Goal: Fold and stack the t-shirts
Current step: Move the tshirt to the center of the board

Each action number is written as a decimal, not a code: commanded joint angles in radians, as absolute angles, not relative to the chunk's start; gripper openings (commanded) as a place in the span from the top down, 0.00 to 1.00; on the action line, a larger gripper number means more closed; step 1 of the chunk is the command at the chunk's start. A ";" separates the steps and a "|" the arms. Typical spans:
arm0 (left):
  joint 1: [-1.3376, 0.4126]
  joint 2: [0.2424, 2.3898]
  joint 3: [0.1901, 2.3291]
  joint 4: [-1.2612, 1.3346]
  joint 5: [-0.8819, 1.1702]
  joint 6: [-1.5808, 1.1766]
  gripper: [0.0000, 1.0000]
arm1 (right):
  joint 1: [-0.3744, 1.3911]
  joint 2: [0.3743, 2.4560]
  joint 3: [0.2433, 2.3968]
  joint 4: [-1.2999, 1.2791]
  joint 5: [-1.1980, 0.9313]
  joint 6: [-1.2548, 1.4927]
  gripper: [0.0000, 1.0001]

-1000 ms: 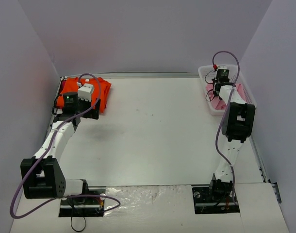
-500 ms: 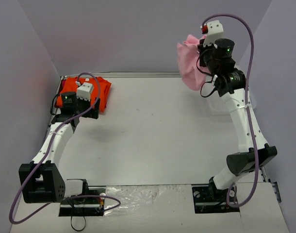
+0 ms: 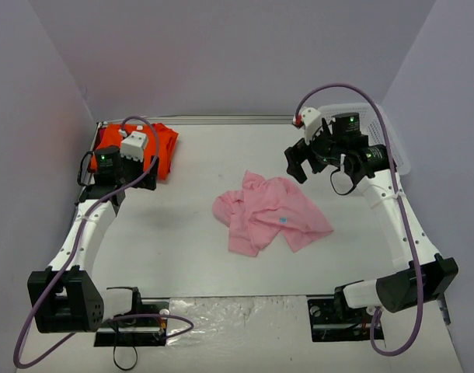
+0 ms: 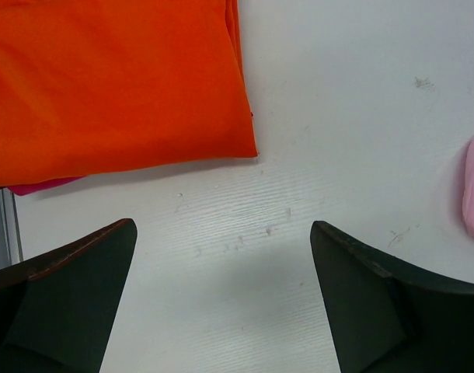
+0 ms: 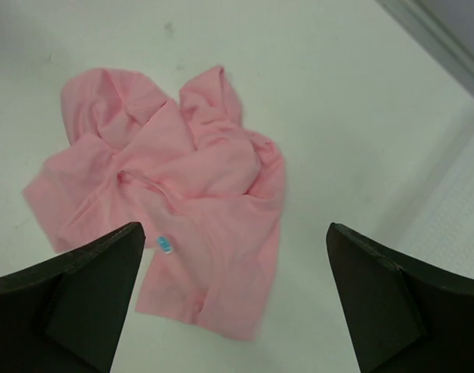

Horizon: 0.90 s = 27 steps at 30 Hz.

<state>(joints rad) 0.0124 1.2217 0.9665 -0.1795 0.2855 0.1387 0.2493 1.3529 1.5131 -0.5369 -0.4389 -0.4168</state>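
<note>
The pink shirt lies crumpled in a heap near the middle of the table, so its fold is all yet to do. The orange shirt sits at the far left corner, flat and squared (folded, by the look of it), with a thin magenta edge beneath it from another folded shirt. We judge the task more than half done: at least two shirts folded and stacked, one to spread, fold and stack. The right gripper hangs above the pink shirt, jaws wide apart and empty, with the basket off to one side. The left gripper, likewise spread and empty, hovers over bare table just beside the orange shirt.
</note>
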 commanded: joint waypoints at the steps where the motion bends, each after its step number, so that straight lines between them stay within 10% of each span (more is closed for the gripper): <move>1: 0.011 1.200 0.985 -0.181 0.311 0.152 0.06 | 0.245 1.333 1.474 -0.598 -0.473 -0.477 0.00; 12: 0.011 1.215 0.989 -0.209 0.411 0.161 0.06 | 0.242 1.407 1.349 -0.529 -0.295 -0.417 0.04; 16: 0.011 1.239 0.994 -0.210 0.425 0.161 0.06 | 0.213 1.529 1.299 -0.460 -0.181 -0.403 0.61; 18: -0.023 1.249 0.994 -0.204 0.416 0.158 0.06 | 0.196 1.593 1.310 -0.459 -0.179 -0.406 0.73; 27: -0.049 1.282 1.012 -0.235 0.391 0.176 0.06 | 0.247 1.698 1.347 -0.613 -0.465 -0.518 0.45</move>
<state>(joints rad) -0.0502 1.2877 0.9676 -0.2249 0.3920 0.1577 0.1879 1.7710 1.3216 -0.5076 -0.3222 -0.4541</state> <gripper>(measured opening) 0.945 0.531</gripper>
